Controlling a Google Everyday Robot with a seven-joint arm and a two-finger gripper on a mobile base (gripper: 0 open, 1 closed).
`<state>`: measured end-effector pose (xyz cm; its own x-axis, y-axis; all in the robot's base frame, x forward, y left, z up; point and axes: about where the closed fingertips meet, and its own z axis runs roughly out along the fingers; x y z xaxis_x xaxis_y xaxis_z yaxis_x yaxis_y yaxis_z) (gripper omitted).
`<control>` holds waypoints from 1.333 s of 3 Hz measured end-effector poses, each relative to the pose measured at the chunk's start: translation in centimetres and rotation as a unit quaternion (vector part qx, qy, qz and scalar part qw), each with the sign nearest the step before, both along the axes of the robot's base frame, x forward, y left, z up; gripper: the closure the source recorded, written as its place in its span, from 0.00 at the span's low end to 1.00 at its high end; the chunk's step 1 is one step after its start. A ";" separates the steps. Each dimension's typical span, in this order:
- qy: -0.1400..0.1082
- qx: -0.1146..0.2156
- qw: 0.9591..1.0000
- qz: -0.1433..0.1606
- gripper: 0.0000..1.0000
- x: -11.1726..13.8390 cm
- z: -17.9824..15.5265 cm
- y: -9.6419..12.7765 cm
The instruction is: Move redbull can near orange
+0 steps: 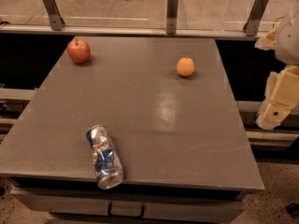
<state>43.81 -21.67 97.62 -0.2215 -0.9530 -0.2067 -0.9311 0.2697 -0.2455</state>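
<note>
The redbull can (104,157), silver and blue with a dented body, lies on its side near the front left edge of the grey table (154,111). The orange (185,66) sits at the back right of the table, well apart from the can. My gripper (279,99) hangs off the table's right side, beyond the edge, far from both the can and the orange. It holds nothing that shows.
A red apple (78,50) with a stem sits at the back left corner. A glass railing with metal posts (172,10) runs behind the table. The table drops off at its front and right edges.
</note>
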 end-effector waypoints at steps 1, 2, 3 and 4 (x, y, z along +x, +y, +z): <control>-0.003 0.004 1.000 0.002 0.00 0.3 -0.1 0.6; 0.001 0.028 0.999 0.018 0.00 1.3 -1.0 3.6; 0.008 0.061 0.997 0.044 0.00 1.8 -2.5 10.3; 0.021 0.091 0.994 0.053 0.00 1.4 -3.3 17.8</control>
